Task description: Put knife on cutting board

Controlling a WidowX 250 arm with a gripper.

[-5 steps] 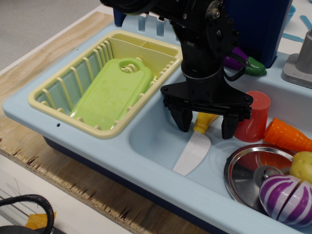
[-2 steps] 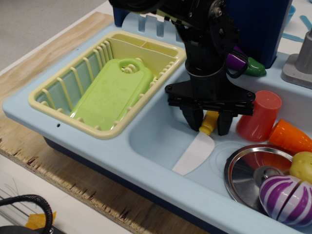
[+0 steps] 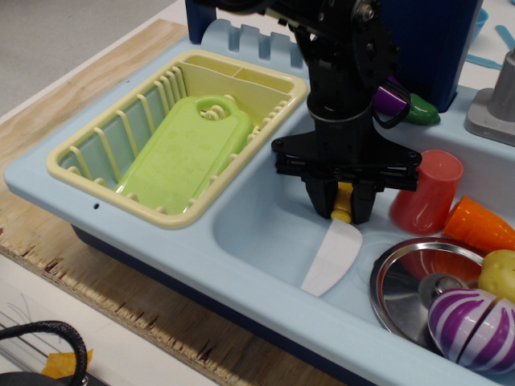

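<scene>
Plywood (image 3: 96, 265) with a rough, splintered edge carries the pale blue toy sink unit (image 3: 48, 173) you are working over, and a strip of grey floor shows at the upper left. On the unit's left side you see a pale yellow dish rack (image 3: 80, 153), and the cutting board (image 3: 187, 153), a light green rectangle with rounded corners and a round hole at its far end, lies tilted inside it. To the right is the sunken basin, where a red cup (image 3: 426, 193), an orange carrot piece (image 3: 479, 225), a steel lid (image 3: 410, 285) and a purple-and-white striped vegetable (image 3: 475, 326) crowd the right end. A purple eggplant (image 3: 398, 100) sits behind your arm, near a dark blue backdrop. Your gripper (image 3: 344, 207) points straight down into the basin, its black jaws clamped on the yellow handle of the knife (image 3: 331, 259). The knife's broad white blade hangs forward and down toward the basin's near wall; you cannot tell from here whether its tip touches the floor of the basin. The knife is well apart from the cutting board.
</scene>
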